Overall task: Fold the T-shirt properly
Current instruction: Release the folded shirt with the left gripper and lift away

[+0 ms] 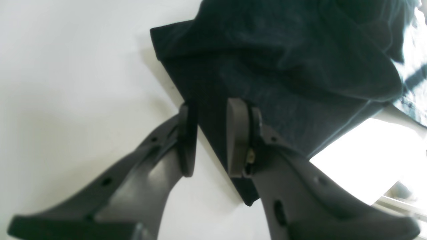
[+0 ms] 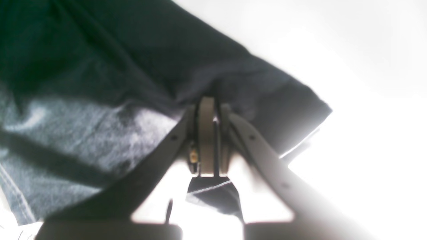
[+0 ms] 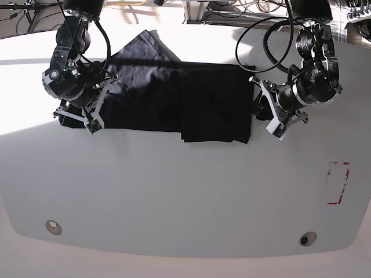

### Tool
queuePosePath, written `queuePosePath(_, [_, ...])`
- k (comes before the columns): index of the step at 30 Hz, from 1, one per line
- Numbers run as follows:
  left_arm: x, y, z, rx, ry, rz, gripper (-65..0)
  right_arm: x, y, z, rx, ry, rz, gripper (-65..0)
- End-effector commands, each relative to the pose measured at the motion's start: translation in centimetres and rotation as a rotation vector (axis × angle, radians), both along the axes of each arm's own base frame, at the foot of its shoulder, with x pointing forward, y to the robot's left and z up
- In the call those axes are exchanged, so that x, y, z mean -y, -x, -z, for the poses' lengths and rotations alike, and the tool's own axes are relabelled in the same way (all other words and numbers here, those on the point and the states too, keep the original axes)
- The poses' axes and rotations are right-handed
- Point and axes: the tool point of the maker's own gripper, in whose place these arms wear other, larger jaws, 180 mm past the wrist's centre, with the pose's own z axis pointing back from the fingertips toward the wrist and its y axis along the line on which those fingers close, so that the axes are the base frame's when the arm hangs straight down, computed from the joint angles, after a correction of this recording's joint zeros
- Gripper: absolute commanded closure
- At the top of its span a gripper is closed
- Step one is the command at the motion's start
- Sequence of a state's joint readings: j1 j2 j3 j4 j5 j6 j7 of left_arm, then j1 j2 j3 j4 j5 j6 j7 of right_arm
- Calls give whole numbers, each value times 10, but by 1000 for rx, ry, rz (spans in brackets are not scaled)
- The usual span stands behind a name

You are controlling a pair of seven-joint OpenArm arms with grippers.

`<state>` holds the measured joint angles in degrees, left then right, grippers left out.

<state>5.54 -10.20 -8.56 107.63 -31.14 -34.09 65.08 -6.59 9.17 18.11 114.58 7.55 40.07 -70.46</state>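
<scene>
Nearest the base camera, the white table (image 3: 185, 197) lies bare apart from two small round fittings near its front rim, one at the left (image 3: 53, 226) and one at the right (image 3: 307, 238), and a red rectangular marking (image 3: 338, 183) toward the right side. Farther back, across the middle of the table, lies the T-shirt (image 3: 174, 98), a plain black garment spread flat with a doubled panel on its right half and a loose point of cloth reaching toward the far edge. At the shirt's right edge sits the left gripper (image 1: 210, 140); in the left wrist view its two grey fingers straddle a straight hem of the black cloth, both hovering well above the fabric and the table, with a visible gap between them. At the shirt's left end is the right gripper (image 2: 210, 133), whose pads are pressed together with nothing between them, well above the black fabric, which lies on the table beneath. Both arms stand raised over the table at the garment's two ends, well apart, with black cables (image 3: 255, 40) looping from the arm in the base view's right. Behind the table, at the far edge, metal frames and more wiring (image 3: 232, 8) crowd the background.
</scene>
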Motion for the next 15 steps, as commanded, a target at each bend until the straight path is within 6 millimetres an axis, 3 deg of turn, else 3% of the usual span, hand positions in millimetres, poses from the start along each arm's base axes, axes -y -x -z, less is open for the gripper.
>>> queuePosePath(1, [-2,-5,-11,41,11,-3,-132,2,-3,-6,15,15,0,-19])
queuePosePath(6, [-20,-8,-13,48,7,-64,-132,-21,-2,-1,2,-8,-56,-19])
queuePosePath(15, [-23,-9,-13,49,6,-71,-133,-28,-2,1,2,-15,-72,-19])
